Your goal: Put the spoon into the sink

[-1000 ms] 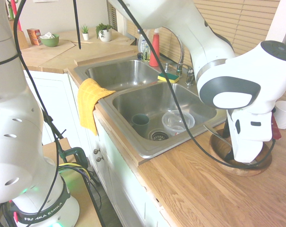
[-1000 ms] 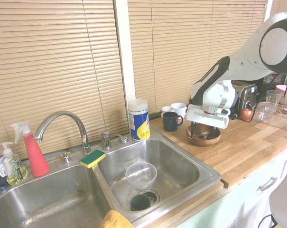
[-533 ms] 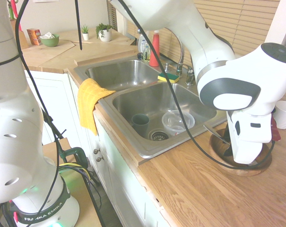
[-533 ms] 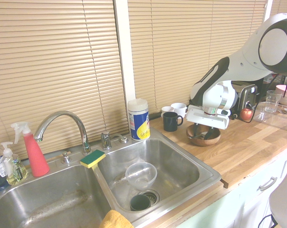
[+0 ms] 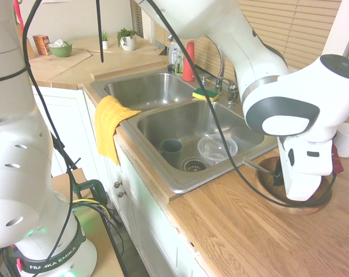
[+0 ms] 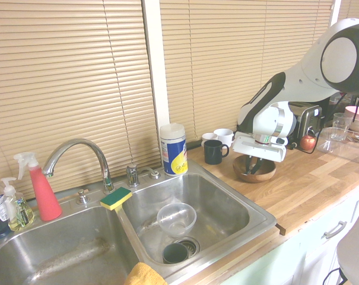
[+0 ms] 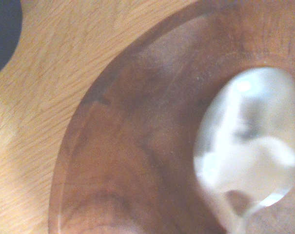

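The spoon lies in a wooden bowl (image 5: pixel 310 203) on the counter right of the sink (image 5: pixel 180 124). Its thin handle (image 5: pixel 256 167) sticks out over the bowl's rim toward the sink. Close up in the wrist view, the spoon's shiny oval bowl (image 7: pixel 247 146) rests on the wood. My gripper (image 6: pixel 253 168) reaches down into the wooden bowl (image 6: pixel 268 174), fingers drawn together on the spoon. In the first exterior view the white hand hides the fingertips. The sink (image 6: pixel 226 214) is the nearer, deeper basin, with a round drain.
A clear plastic bowl (image 5: pixel 216 147) and a green cup (image 5: pixel 171 151) sit in the sink. A yellow towel (image 5: pixel 111 124) hangs over its front edge, and a sponge (image 5: pixel 205 94) lies by the faucet (image 6: pixel 78 148). A dark mug (image 6: pixel 213 151) and a white cup (image 5: pixel 347 138) stand near the wooden bowl.
The fingers stood apart over the wooden bowl and have closed together. The spoon's handle has dropped from a raised tilt to nearly level. The arm has barely moved.
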`<state>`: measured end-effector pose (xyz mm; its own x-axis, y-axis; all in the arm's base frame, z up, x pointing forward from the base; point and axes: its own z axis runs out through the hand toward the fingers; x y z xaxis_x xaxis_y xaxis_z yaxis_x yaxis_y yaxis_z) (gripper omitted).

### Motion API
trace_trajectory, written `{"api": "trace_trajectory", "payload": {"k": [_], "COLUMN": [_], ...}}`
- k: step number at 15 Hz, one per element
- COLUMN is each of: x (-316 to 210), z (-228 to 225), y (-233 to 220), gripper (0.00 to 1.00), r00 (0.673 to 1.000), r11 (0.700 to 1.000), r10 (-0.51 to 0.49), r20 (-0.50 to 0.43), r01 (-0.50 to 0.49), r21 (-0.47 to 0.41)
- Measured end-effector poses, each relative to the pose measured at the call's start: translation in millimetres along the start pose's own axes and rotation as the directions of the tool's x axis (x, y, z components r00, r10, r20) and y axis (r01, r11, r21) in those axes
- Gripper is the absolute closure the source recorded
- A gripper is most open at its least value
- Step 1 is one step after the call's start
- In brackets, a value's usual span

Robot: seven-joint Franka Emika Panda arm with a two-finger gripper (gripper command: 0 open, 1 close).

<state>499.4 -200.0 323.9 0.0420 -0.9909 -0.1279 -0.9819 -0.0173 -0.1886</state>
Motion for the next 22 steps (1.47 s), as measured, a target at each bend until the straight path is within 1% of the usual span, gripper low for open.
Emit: {"api": "trace_trajectory", "payload": {"k": [8, 14, 18, 22], "x": [1, -8, -36, -86], "z": [-2, -36, -52, -80], "y": [-3, -6, -10, -24], "gripper": [1.00, 1.00, 1.00, 1.00], "r00": [1.000, 1.000, 0.998, 0.989], "r11": [1.000, 0.998, 0.997, 0.992], "r10": [0.007, -0.009, -0.043, -0.096], "r20": [-0.002, -0.014, -0.050, -0.109], "r01": [-0.007, 0.010, 0.047, 0.104], "r21": [0.010, 0.067, 0.067, 0.074]}}
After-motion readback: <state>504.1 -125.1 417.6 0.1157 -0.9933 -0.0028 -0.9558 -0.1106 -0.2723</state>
